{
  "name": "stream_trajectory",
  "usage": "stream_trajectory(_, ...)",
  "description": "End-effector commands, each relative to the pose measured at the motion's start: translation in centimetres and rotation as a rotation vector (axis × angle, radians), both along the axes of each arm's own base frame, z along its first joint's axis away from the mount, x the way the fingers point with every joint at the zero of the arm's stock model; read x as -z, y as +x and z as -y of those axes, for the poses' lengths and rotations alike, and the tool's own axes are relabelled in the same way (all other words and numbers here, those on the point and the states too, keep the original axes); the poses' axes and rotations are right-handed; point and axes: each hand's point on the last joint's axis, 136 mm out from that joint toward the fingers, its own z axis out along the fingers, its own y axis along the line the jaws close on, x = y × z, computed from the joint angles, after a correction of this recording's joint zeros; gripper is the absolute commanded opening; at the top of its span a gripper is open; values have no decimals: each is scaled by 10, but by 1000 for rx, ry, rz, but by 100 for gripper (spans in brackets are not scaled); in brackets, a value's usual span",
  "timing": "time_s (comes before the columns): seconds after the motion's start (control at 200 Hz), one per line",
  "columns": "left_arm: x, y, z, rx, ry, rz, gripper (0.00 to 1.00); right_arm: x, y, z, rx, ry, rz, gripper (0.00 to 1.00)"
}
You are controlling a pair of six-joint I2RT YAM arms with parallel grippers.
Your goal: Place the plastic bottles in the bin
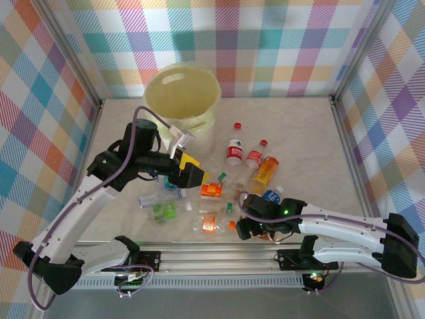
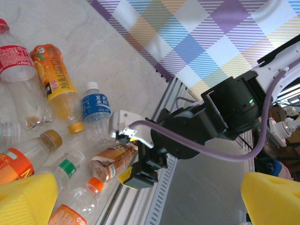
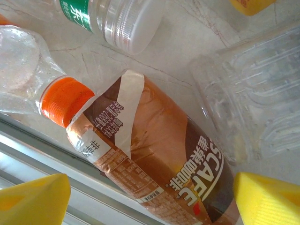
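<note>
Brown-label bottle: likely light, crushable; grip it mid-label.
Your right jaws: wide, astride it.
Left jaws: wide, empty.

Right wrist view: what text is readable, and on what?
"SCAFE": on the brown-label bottle, the word's start out of sight.
Large Chinese characters on the same label: "雀巢咖啡".
White print on the green-label bottle: cropped, unreadable.
</note>
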Motion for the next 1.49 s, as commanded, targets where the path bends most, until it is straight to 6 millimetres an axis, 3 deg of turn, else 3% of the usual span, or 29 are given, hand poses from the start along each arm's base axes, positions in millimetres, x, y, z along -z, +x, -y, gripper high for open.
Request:
stream_trajectory(0.0, 0, -1, 1, -4, -6, 22, 100, 8, -1, 2, -31, -36, 13, 90)
stream_trajectory(0.53, 15, -3, 4, -2, 6, 2, 100, 31, 5, -4, -58, -197, 20, 89)
stream_trajectory(0.835, 20, -3, 10, 4, 7, -4, 100, 26, 17, -3, -39, -215, 88, 77)
stream_trajectory(1.13, 25, 0, 17, 1, 10, -16, 100, 11, 26, 4, -21, -193, 168, 61)
stream_trajectory(1.255, 25, 1, 20, 0, 4, -13, 100, 2, 27, 2, -19, -148, 184, 58)
stream_trajectory(1.49, 17, 6, 30, -49, -81, 7, 100, -42, 36, -20, 43, 113, 185, 55)
